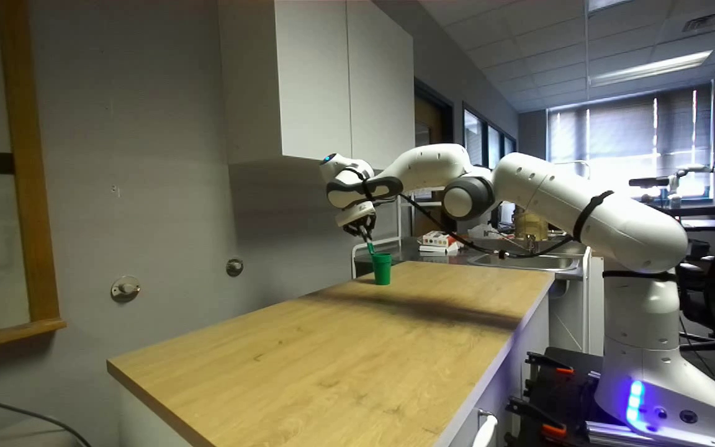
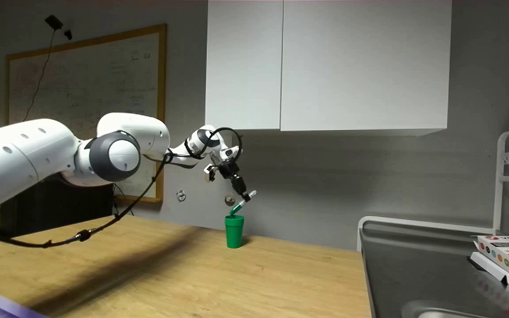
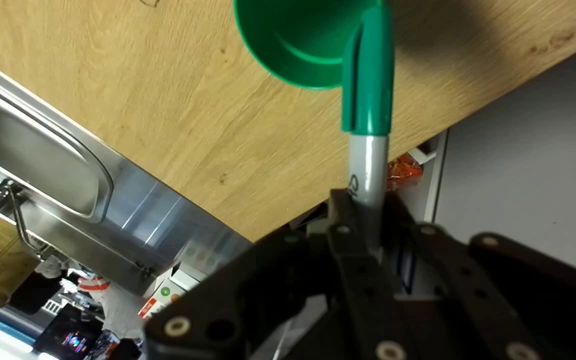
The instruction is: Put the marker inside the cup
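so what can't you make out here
Back end of the marker, wrist view: lost among dark, blurred fingers.
Far side of the cup, wrist view: cut off by the top edge.
Floor of the cup, both exterior views: hidden by its wall.
Most writing on the whiteboard, in an exterior view: too faint and small to read.

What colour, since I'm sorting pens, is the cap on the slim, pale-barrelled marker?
Green; the marker's cap shows best in the wrist view.

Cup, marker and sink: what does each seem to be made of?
Cup: probably plastic, smooth, with a soft sheen inside. Marker: likely plastic, its green cap glossy with a highlight. Sink: looks like stainless steel, grey with metallic reflections.
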Tool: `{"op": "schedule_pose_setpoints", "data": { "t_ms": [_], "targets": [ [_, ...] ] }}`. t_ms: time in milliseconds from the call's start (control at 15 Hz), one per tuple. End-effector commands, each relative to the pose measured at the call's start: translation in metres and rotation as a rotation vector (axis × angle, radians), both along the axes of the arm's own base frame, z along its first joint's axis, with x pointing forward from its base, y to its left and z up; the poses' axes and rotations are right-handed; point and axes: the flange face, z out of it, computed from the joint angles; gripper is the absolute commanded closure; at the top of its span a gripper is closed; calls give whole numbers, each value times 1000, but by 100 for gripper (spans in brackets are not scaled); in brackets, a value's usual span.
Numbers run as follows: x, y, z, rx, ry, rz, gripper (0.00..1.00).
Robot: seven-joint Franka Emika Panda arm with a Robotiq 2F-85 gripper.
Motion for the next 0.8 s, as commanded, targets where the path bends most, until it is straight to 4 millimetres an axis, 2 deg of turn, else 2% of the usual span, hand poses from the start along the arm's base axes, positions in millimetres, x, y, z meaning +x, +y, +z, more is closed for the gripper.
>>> {"op": "schedule_pose_setpoints", "data": {
  "t_ms": [0, 733],
  "targets": [
    [1, 1, 1, -24, -27, -29, 94],
    [-2, -30, -7, -37, -23, -68, 94]
  ]
}}
